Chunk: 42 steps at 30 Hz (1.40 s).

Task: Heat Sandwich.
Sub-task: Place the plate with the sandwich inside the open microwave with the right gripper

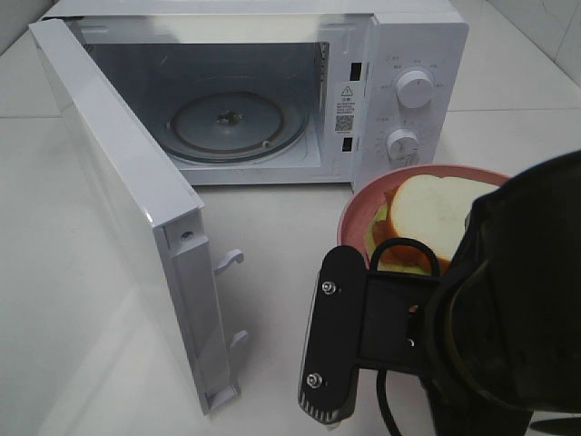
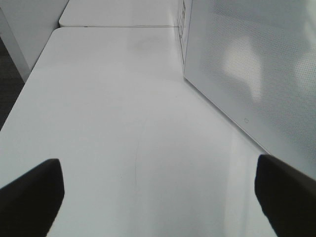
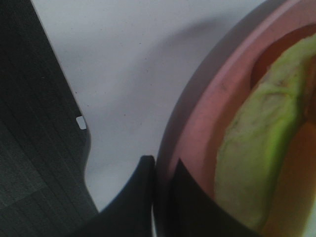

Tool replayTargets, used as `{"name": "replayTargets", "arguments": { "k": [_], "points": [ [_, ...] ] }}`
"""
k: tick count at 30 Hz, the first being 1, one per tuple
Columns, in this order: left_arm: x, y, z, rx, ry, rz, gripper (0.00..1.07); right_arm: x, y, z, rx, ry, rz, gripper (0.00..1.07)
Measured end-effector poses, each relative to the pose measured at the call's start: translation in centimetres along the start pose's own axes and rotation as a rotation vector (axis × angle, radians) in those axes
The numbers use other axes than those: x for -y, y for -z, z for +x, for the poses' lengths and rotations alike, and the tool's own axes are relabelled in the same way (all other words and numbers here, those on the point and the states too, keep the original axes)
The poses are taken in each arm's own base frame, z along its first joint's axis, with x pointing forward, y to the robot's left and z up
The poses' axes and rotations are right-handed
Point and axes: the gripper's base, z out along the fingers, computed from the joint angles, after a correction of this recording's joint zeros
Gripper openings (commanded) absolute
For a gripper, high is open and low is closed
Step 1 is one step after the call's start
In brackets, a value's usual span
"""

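Exterior high view: a white box-shaped microwave oven (image 1: 399, 54) stands on a white table (image 1: 73, 363), its door (image 1: 118, 200) swung open toward 7 o'clock. A round glass turntable (image 1: 238, 123) lies bare in the cavity. 2 white round knobs (image 1: 415, 89) sit on the control panel at 3 o'clock of the cavity.

The sandwich (image 1: 436, 204), thick white bread with tan crust over green lettuce and an orange layer, lies on a round pink plate (image 1: 363, 204) outside the oven, at 5 o'clock of the control panel. The black right arm (image 1: 508, 309) fills the 5 o'clock corner of the view and covers the near part of the plate.

Right wrist view: the right gripper (image 3: 163, 165) has its 2 black fingers (image 3: 140, 187) drawn together, clamped on the pink plate's rim, one outside and one inside. The green lettuce (image 3: 256, 163) lies just inside the rim. Whether the plate rests on the table cannot be told.

Left wrist view: the left gripper (image 2: 158, 168) hangs over bare table, its 2 dark fingers (image 2: 34, 197) wide apart and holding nothing, near the dotted face of the open door.
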Motion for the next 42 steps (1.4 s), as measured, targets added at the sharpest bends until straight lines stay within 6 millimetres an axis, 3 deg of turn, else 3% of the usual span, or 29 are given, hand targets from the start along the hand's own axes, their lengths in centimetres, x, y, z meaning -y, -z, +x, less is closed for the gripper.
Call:
{"name": "replayTargets", "arguments": {
  "k": [26, 42],
  "points": [
    [0.0, 0.0, 0.0, 0.000, 0.000, 0.000, 1.01, -0.3, 0.3, -2.3, 0.258, 0.326, 0.002, 0.00],
    [0.0, 0.0, 0.0, 0.000, 0.000, 0.000, 1.01, 3.9, -1.9, -2.0, 0.275, 0.485, 0.037, 0.00]
  ]
}}
